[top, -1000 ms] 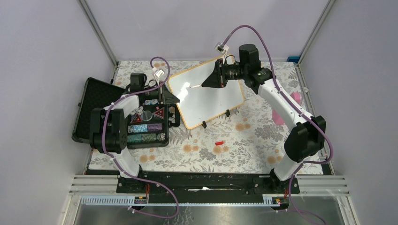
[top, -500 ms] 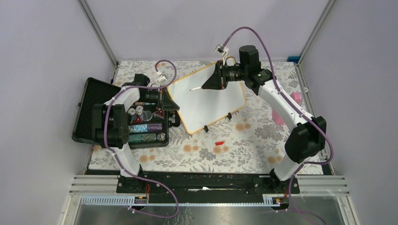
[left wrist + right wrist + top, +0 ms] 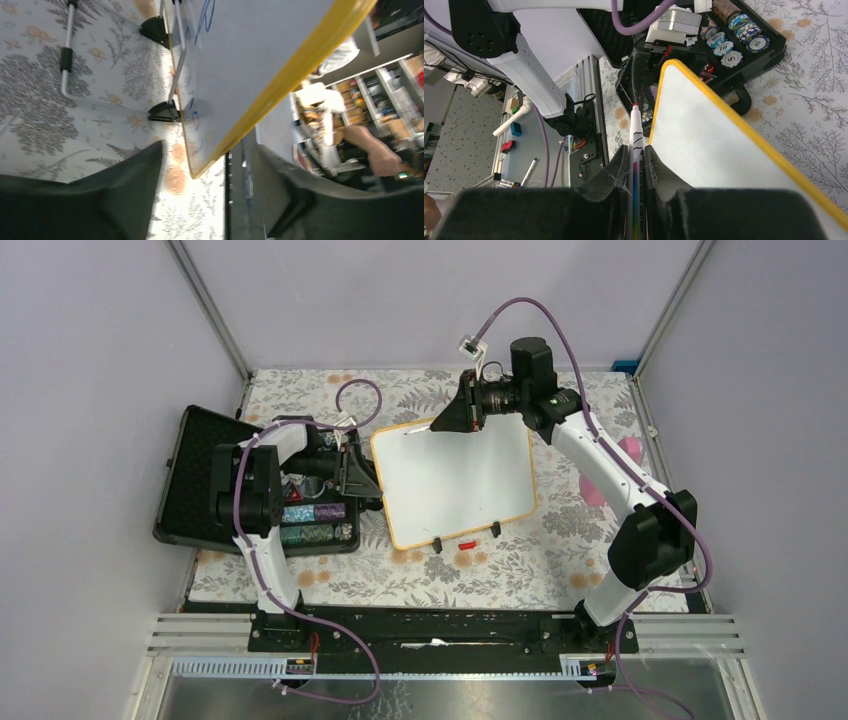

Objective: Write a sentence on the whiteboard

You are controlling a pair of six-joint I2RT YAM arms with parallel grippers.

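Observation:
The whiteboard point(image 3: 455, 480), white with a tan frame, rests low on the floral table, its two black clip feet point(image 3: 437, 543) toward the near side. My left gripper point(image 3: 367, 476) is at the board's left edge. In the left wrist view it point(image 3: 207, 150) is open, with a corner of the whiteboard point(image 3: 240, 60) between the spread fingers and touching neither. My right gripper point(image 3: 452, 416) hovers at the board's far edge, shut on a white marker point(image 3: 636, 145). Its red tip point(image 3: 635, 105) hangs just off the frame of the whiteboard point(image 3: 709, 145), not on the white surface.
An open black chip case point(image 3: 200, 485) with stacked chips lies left of the board, right behind my left gripper. A small red cap point(image 3: 466, 542) lies by the board's near edge. A pink object point(image 3: 630, 450) sits at the far right.
My left gripper has opened and let go of the board. The board has dropped from its tilted pose and shifted toward the near right. The marker tip is now off its surface.

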